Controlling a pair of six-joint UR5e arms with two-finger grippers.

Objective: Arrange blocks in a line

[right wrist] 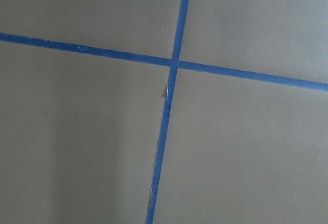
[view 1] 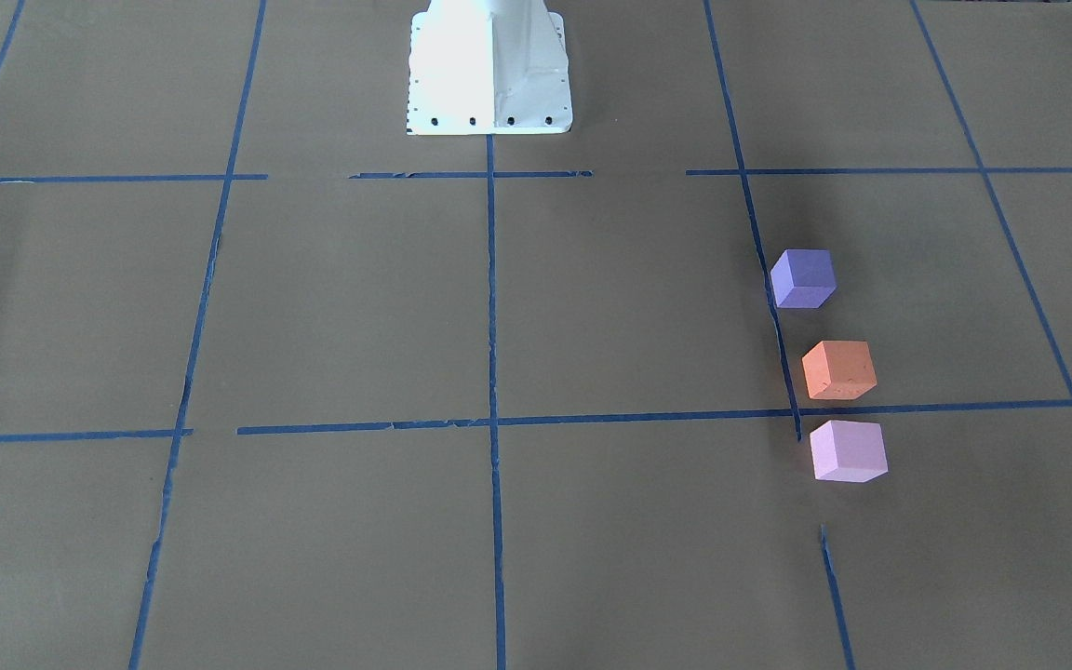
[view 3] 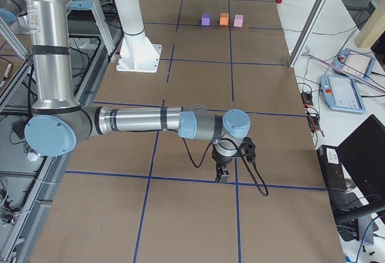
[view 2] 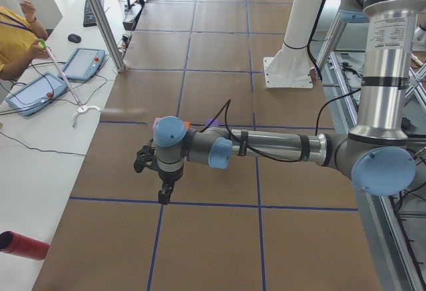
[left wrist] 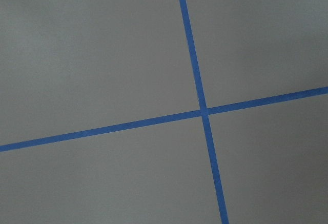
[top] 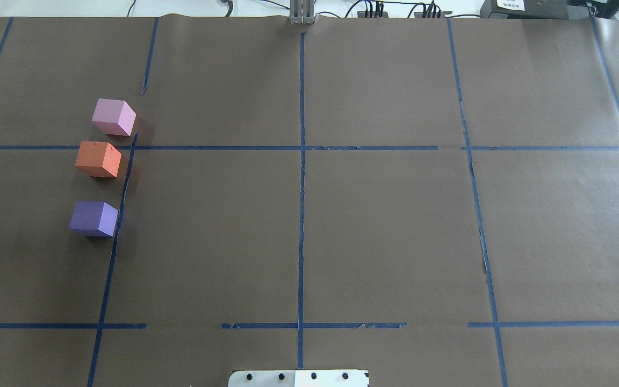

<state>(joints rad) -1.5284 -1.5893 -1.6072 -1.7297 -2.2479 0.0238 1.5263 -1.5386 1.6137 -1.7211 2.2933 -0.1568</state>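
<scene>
Three cubes stand in a row along a blue tape line on the brown paper: the dark purple block (view 1: 803,277) (top: 93,218), the orange block (view 1: 838,369) (top: 98,159) and the pale pink block (view 1: 848,450) (top: 113,116). They are apart from each other, and they also show far off in the exterior right view, starting with the purple block (view 3: 206,19). My left gripper (view 2: 163,196) shows only in the exterior left view, pointing down, away from the blocks. My right gripper (view 3: 222,176) shows only in the exterior right view, far from them. I cannot tell whether either is open or shut. Both wrist views show only paper and tape.
The white robot pedestal (view 1: 489,74) stands at the table's middle on the robot's side. A red cylinder (view 2: 23,246) lies on the side bench near an operator (view 2: 13,38) with tablets. Metal frame posts (view 3: 310,19) rise beside the table.
</scene>
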